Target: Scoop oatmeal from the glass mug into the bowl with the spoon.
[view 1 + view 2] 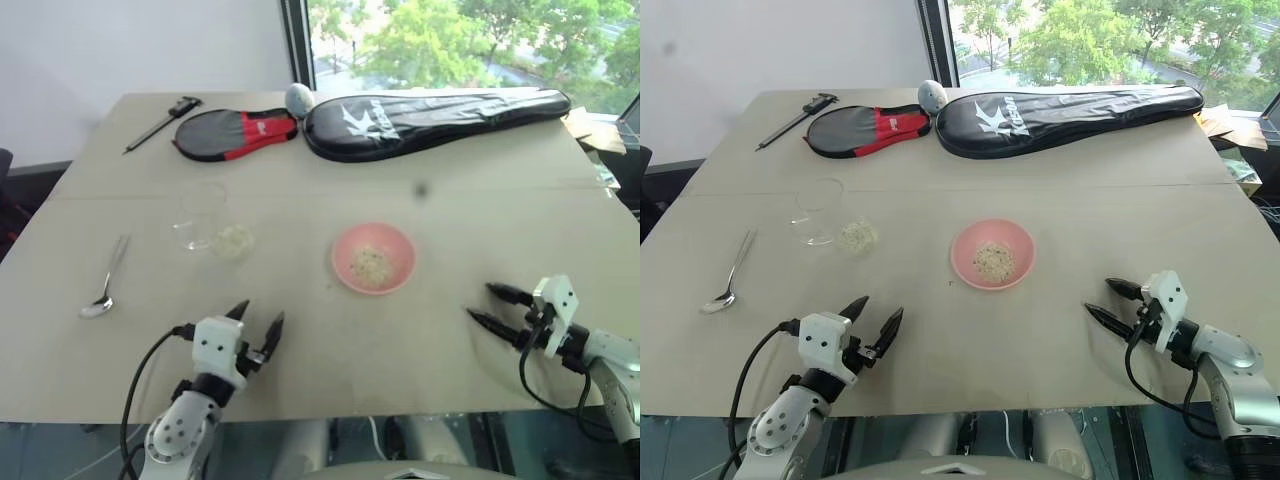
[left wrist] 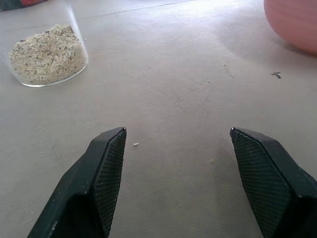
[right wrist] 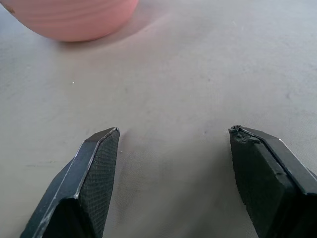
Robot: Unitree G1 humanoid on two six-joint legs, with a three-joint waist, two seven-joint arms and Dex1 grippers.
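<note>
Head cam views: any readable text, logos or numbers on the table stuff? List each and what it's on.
"K": large white letter on the long black racket cover; the smaller white lettering beside it is too blurred to read.
White mark on the red and black paddle cover: too small to read.
Black caliper: any scale markings too small to read.
Glass mug, bowl, spoon: no text.

Beige desk, a seam running across it beyond the mug. Lying on it: pink bowl near centre holding some oatmeal; glass mug standing upright to the left, flakes inside; spoon further left. At the far edge: black racket cover, a smaller red-and-black cover, black caliper.
</note>
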